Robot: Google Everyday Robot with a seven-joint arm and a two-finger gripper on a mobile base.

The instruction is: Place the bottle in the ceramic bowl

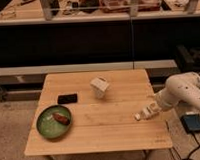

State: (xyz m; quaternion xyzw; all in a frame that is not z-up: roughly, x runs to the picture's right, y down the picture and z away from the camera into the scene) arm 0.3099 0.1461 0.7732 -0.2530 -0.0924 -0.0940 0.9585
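Hovering low at the right edge of the desk (110,130), the end effector (144,113) is well apart from the bowl (44,131).
The white arm (181,93) reaches in from the right; whether the end effector is spread or pressed together cannot be told. A reddish-brown item, seemingly the bottle (60,118), lies inside the green bowl at the near left. A white cup (100,86) stands far-middle, with a black slab (67,98) left of it.

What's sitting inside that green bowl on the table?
One small reddish-brown item lies in the ceramic bowl; what it is I cannot tell. The patch of glaze beneath it is covered. The gripper is far off, over the table's right side.
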